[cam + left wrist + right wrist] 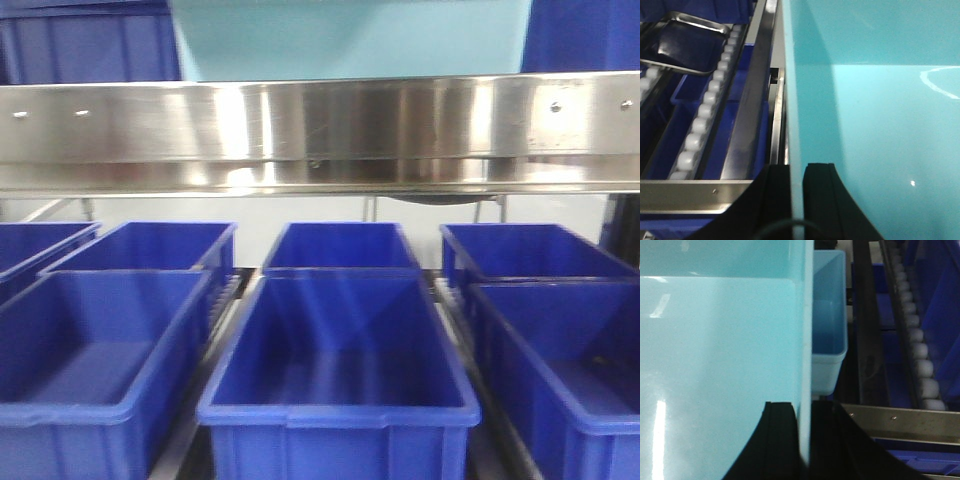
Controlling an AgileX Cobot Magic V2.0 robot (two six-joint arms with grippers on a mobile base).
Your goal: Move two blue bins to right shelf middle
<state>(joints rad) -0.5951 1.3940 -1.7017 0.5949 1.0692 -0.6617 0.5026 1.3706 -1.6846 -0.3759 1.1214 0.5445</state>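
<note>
A light blue bin (350,35) is held up above the steel shelf rail, at the top of the front view. My left gripper (796,172) is shut on the bin's left wall (792,100), one black finger (774,190) outside and one inside. My right gripper (805,409) is shut on its right wall (806,330) in the same way. The bin's inside (715,350) looks empty. A second light blue bin (829,325) sits just beyond the held one, against its right wall, in the right wrist view.
A steel shelf rail (320,130) crosses the front view. Below it, several dark blue bins (340,350) stand in rows. Roller tracks (700,120) (915,350) run beside the held bin. A metal tray (685,45) lies to the far left.
</note>
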